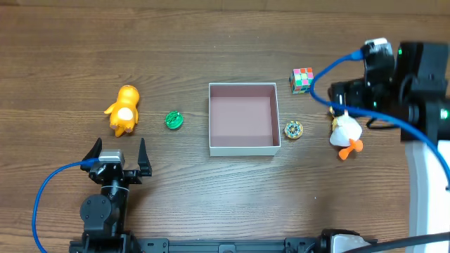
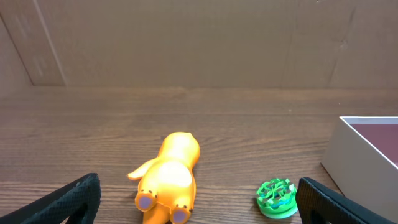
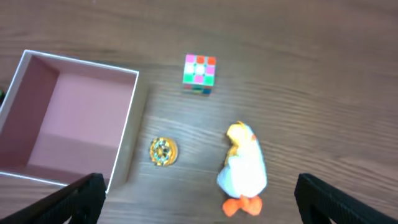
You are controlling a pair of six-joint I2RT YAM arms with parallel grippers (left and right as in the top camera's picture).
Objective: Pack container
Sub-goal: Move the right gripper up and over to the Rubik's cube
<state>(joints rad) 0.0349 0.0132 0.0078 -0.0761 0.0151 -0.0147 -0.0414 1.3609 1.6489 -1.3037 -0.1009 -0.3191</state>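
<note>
**Operator:** Where is the container?

**Spotter:** You have the container (image 1: 243, 148) in the middle of the table (image 1: 211, 197), standing upright with its white walls and dull pink floor facing the overhead camera. All the toys lie outside it.

**Operator:** And my left side?

**Spotter:** Your left gripper (image 1: 119, 145) sits near the front edge, jaws spread wide with nothing between them. Just beyond it lies an orange animal toy (image 1: 124, 109), and a green disc (image 1: 174, 120) rests between that toy and the container's left wall, apart from both.

**Operator:** The right side?

**Spotter:** Your right gripper (image 3: 202, 202) is also fully released and grasps nothing. Your wrist camera shows a white duck (image 3: 244, 171) with orange feet lying on the table between the two fingers. A small gold round piece (image 1: 293, 130) lies just beside the container's right wall, near its front corner. A multicoloured cube (image 1: 302, 80) sits further back, beyond the container's far right corner, well apart from the duck. In the overhead view your right arm (image 1: 394, 77) covers the wood beside the duck's head.
</note>
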